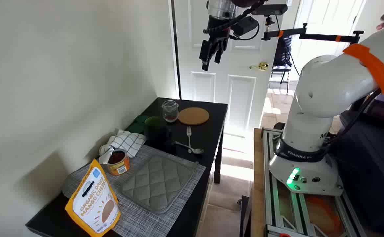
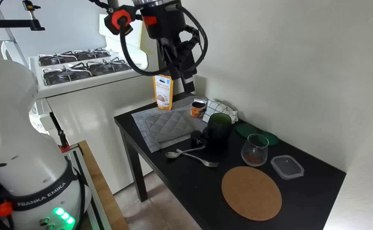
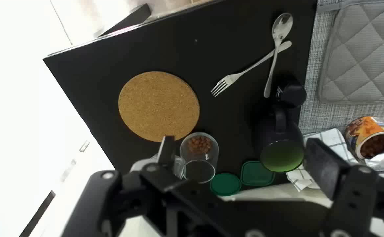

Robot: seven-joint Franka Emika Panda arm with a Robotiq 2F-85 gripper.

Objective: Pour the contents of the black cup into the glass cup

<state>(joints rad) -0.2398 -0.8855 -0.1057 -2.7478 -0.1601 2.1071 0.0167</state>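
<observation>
The black cup is a dark mug with a handle and green inside; it stands upright on the black table in both exterior views [image 1: 155, 131] [image 2: 218, 131] and in the wrist view [image 3: 282, 154]. No contents show in the visible part of its inside. The glass cup [image 1: 170, 112] [image 2: 255, 150] stands upright beside the cork mat, with reddish-brown bean-like pieces at its bottom, clearest in the wrist view [image 3: 200, 156]. My gripper [image 1: 211, 64] [image 2: 186, 83] is high above the table, apart from both cups. Its fingers [image 3: 240, 148] are wide apart with nothing between them.
A cork mat [image 2: 252, 193], fork [image 3: 228, 82], spoon [image 3: 282, 28], small black container [image 2: 196, 138], green lids [image 3: 225, 184], clear lid [image 2: 287, 166], checked towel [image 1: 124, 143], opened can [image 1: 118, 163], grey pot holder [image 1: 157, 184] and mango bag [image 1: 94, 200] share the table. A wall runs along it.
</observation>
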